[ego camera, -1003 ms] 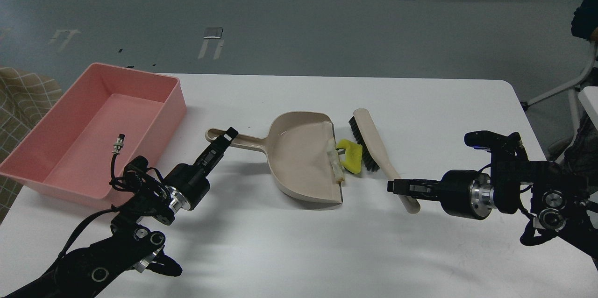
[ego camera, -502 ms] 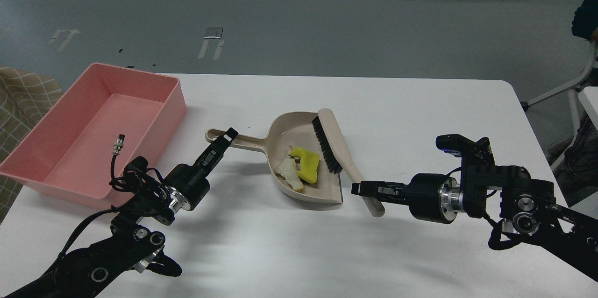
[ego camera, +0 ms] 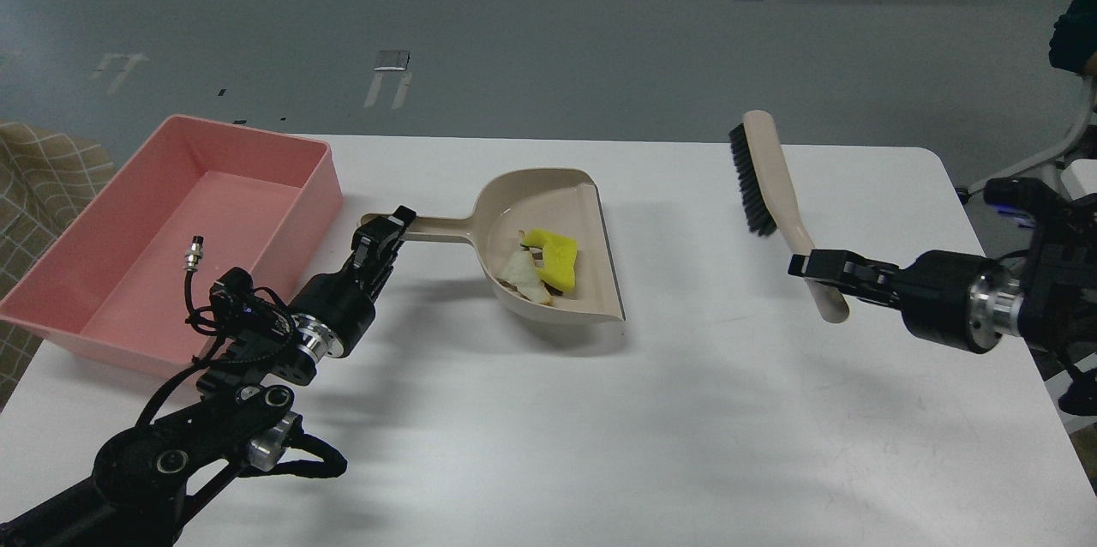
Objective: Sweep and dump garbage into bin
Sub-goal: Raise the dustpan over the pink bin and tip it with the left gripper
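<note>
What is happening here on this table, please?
The left end effector holds the beige dustpan by its handle; the yellow sponge piece and the bread-like wedge lie inside it. The right end effector holds the brush raised, off to the right. The pink bin holds none of the garbage yet.

The brush [ego camera: 764,178] is off the dustpan [ego camera: 591,273] now. My right tool [ego camera: 810,264] has carried it up and away to the right, and it hangs clear of the table [ego camera: 686,410] with its bristles facing left. A second ago it was pushing the scraps in at the pan's mouth. The yellow sponge piece [ego camera: 553,257] and the whitish wedge [ego camera: 523,276] now sit deeper inside the pan. My left tool [ego camera: 383,231] has raised the pan by its handle: the whole pan has shifted up and left, toward the pink bin [ego camera: 128,213], and casts a wider shadow under its lip.
</note>
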You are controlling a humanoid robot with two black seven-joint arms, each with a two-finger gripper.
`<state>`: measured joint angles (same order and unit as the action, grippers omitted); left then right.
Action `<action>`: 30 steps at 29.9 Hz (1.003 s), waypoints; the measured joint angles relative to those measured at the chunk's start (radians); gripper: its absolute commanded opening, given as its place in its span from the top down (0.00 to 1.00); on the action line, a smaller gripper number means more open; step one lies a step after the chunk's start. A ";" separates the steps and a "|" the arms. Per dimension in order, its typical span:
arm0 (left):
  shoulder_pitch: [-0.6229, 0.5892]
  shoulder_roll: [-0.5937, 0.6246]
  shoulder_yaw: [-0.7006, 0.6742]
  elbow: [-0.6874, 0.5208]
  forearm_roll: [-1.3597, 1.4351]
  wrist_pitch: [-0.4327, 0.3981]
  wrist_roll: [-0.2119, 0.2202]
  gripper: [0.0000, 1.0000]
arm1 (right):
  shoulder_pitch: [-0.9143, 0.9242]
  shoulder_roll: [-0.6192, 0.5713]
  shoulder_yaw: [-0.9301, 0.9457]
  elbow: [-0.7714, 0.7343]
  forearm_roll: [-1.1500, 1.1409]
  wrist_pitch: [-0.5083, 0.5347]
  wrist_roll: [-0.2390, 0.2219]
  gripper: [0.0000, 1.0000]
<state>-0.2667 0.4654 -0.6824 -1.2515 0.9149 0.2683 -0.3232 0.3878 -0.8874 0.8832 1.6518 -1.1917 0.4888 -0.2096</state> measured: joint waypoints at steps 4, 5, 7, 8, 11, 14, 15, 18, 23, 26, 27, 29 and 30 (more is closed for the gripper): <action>-0.038 0.028 -0.041 -0.004 -0.050 -0.015 0.000 1.00 | -0.104 -0.066 0.055 -0.007 0.008 0.000 0.011 1.00; -0.044 0.035 -0.053 -0.007 -0.059 -0.021 0.000 1.00 | -0.122 -0.071 0.065 -0.007 0.008 0.000 0.012 1.00; -0.054 0.061 -0.085 -0.023 -0.081 -0.037 0.006 1.00 | -0.148 -0.074 0.075 -0.007 0.008 0.000 0.013 1.00; -0.057 0.077 -0.102 -0.033 -0.095 -0.047 0.009 1.00 | -0.158 -0.074 0.078 -0.006 0.008 0.000 0.013 1.00; -0.062 0.147 -0.168 -0.066 -0.159 -0.080 0.014 1.00 | -0.177 -0.068 0.079 -0.002 0.008 0.000 0.013 1.00; -0.060 0.241 -0.221 -0.081 -0.224 -0.116 0.015 1.00 | -0.185 -0.065 0.080 0.001 0.008 0.000 0.013 1.00; -0.057 0.279 -0.240 -0.083 -0.251 -0.134 0.015 1.00 | -0.186 -0.064 0.080 0.001 0.008 0.000 0.013 1.00; -0.043 0.380 -0.294 -0.080 -0.314 -0.185 0.010 1.00 | -0.187 -0.063 0.080 0.001 0.008 0.000 0.013 1.00; 0.015 0.517 -0.328 -0.029 -0.375 -0.241 -0.016 1.00 | -0.188 -0.062 0.080 0.005 0.007 0.000 0.013 1.00; 0.049 0.576 -0.332 0.033 -0.393 -0.252 -0.053 1.00 | -0.190 -0.062 0.079 0.007 0.008 0.000 0.013 1.00; 0.059 0.589 -0.332 0.057 -0.394 -0.253 -0.064 1.00 | -0.191 -0.062 0.079 0.007 0.007 0.000 0.013 1.00; 0.073 0.609 -0.332 0.119 -0.394 -0.255 -0.084 1.00 | -0.192 -0.062 0.079 0.007 0.008 0.000 0.013 1.00; 0.076 0.617 -0.332 0.146 -0.391 -0.255 -0.092 1.00 | -0.194 -0.062 0.079 0.007 0.008 0.000 0.013 1.00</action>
<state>-0.1909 1.0822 -1.0144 -1.1057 0.5234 0.0130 -0.4155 0.1942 -0.9494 0.9619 1.6586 -1.1837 0.4887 -0.1964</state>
